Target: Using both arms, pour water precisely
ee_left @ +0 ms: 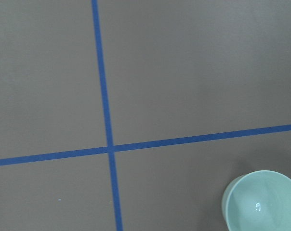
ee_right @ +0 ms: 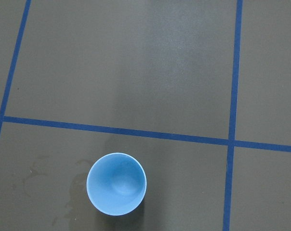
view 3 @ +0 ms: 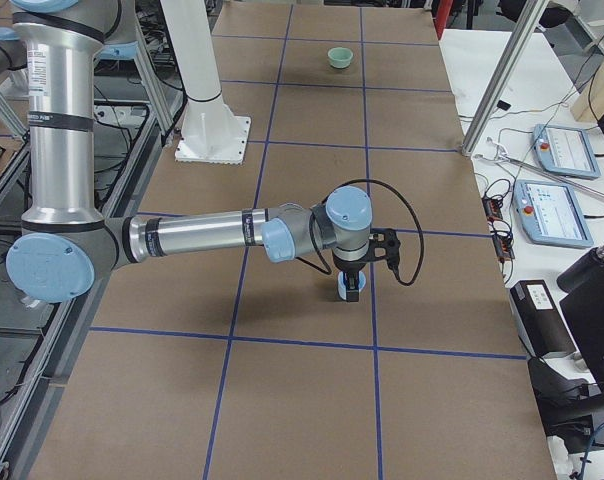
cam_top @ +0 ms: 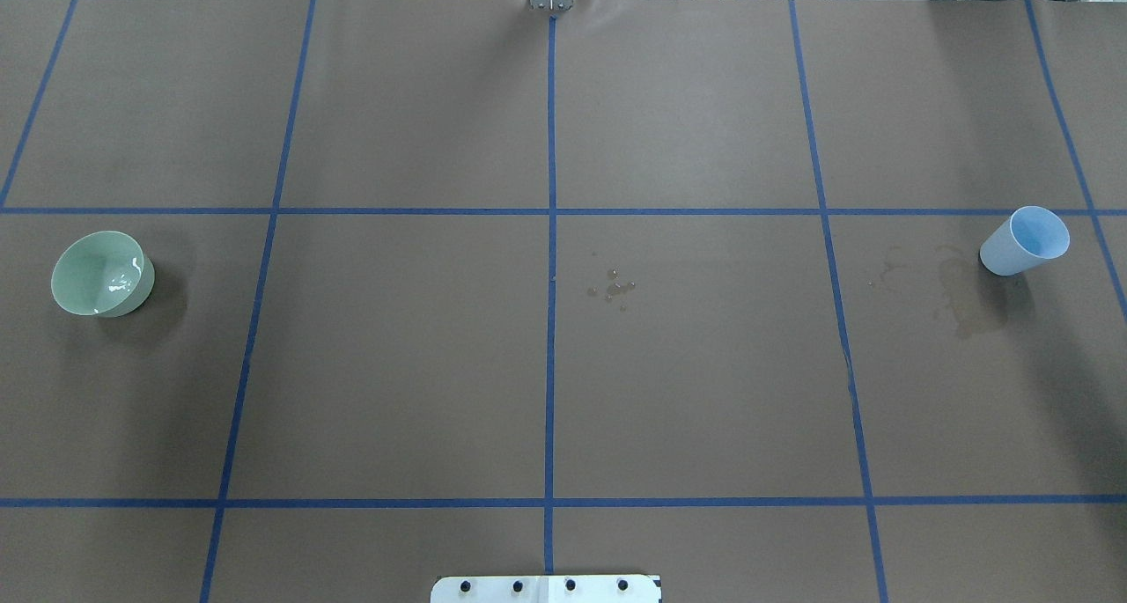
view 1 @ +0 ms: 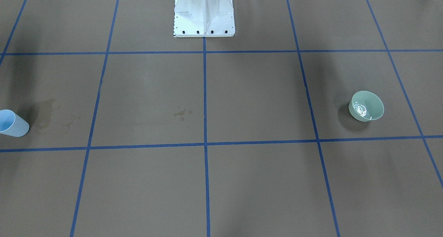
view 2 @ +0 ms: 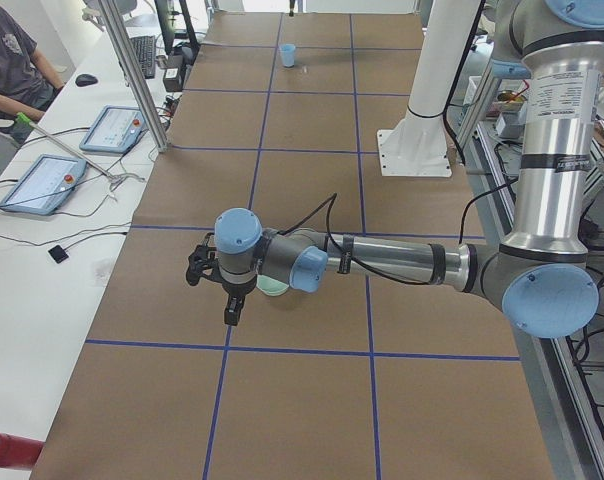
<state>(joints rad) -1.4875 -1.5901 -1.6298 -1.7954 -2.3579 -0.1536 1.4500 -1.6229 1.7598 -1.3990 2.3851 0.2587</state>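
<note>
Item 1, the water (view 1: pixel 360 109): you find whitish glints inside the green bowl (cam_top: pixel 79 273), which stands on the surface (cam_top: pixel 396 365) at the robot's left end. Loose drops (cam_top: pixel 612 288) lie near the centre.
Item 2, blue cup (cam_top: pixel 1026 240): upright at the right end, with a wet stain (cam_top: pixel 964 299) beside it.
Item 3, left gripper (view 2: pixel 232 308): hangs just beside the bowl.
Item 4, right gripper (view 3: pixel 349 290): hangs over the cup.
You cannot tell how far either gripper is open.
Lettering on the left arm (view 2: pixel 554 95) is too small to read.
</note>
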